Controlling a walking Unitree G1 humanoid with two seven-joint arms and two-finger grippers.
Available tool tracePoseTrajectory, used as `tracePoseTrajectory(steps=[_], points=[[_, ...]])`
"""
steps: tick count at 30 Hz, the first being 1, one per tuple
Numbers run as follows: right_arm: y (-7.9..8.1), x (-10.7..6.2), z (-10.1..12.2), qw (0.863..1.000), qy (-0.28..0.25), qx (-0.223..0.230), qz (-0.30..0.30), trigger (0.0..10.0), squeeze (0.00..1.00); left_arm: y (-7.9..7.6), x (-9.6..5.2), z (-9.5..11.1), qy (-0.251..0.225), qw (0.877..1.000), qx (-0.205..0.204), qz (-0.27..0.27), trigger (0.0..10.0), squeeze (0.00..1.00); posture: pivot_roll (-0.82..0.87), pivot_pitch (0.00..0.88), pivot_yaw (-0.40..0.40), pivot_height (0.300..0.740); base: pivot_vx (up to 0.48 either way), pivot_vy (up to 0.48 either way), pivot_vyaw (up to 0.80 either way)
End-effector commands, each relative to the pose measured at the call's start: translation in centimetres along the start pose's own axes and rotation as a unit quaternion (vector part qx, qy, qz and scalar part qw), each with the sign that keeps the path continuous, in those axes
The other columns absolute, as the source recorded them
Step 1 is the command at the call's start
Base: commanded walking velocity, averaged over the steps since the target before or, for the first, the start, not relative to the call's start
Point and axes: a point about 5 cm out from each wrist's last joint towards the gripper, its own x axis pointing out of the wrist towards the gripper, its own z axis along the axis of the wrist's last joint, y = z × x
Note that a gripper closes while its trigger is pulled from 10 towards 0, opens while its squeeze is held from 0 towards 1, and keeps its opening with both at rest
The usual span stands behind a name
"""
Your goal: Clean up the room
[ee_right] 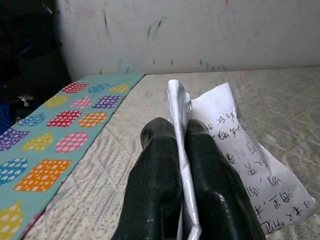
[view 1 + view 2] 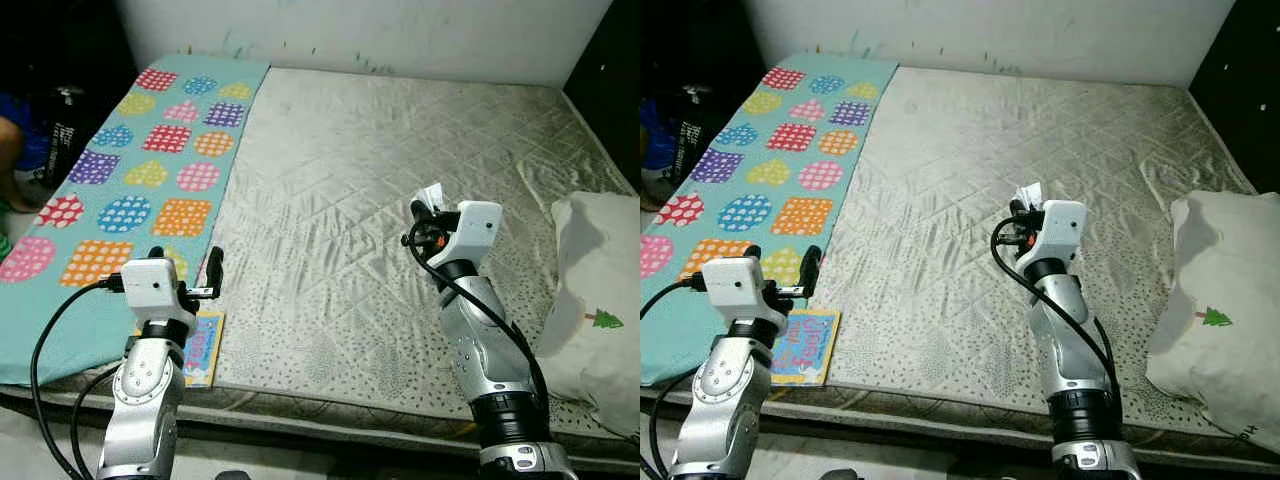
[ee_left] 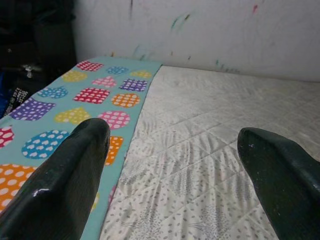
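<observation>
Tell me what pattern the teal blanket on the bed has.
The teal blanket bears polka-dotted hearts and squares in many colours, clearest in the left eye view.

Home bedroom, likely a kid's. Bare quilted mattress fills most of the frame, teal blanket with dotted colour patches along one side, pillow with a small tree print at the other. White wall behind has crayon-like scribbles. Children's book at mattress edge.

Left gripper spread wide; right gripper pinched closed, both arms raised.
</observation>
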Motion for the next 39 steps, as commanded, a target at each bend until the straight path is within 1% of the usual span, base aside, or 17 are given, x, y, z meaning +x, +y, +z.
tracePoseTrajectory(steps=[1, 13, 22, 37, 39], points=[[0.07, 0.09, 0.39, 1.0, -0.006, -0.001, 0.0, 10.0, 0.0, 0.09, 0.0, -0.12, 0.007, 1.0, 0.004, -0.001, 10.0, 0.0, 0.1, 0.115, -0.001, 0.74, 0.0, 0.281, 0.0], [0.4, 0.08, 0.15, 1.0, -0.004, -0.005, 0.005, 10.0, 0.0, 0.07, 0.06, -0.14, 0.008, 1.0, 0.008, -0.002, 10.0, 0.0, 0.11, 0.109, 0.0, 0.74, 0.0, 0.333, 0.0], [0.44, 0.22, 0.36, 1.0, -0.008, -0.014, 0.009, 10.0, 0.0, 0.0, 0.07, -0.18, 0.008, 1.0, 0.009, 0.0, 10.0, 0.0, 0.1, 0.102, -0.005, 0.74, 0.0, 0.384, 0.0], [0.8, 0.21, 0.19, 1.0, -0.003, -0.015, 0.017, 10.0, 0.0, -0.03, 0.11, -0.21, 0.008, 1.0, 0.009, 0.002, 10.0, 0.0, 0.1, 0.103, -0.008, 0.74, 0.0, 0.393, 0.0], [0.79, 0.2, 0.13, 1.0, -0.001, -0.015, 0.018, 10.0, 0.0, -0.03, 0.12, -0.21, 0.008, 1.0, 0.009, 0.002, 10.0, 0.0, 0.1, 0.103, -0.008, 0.74, 0.0, 0.398, -0.8]])
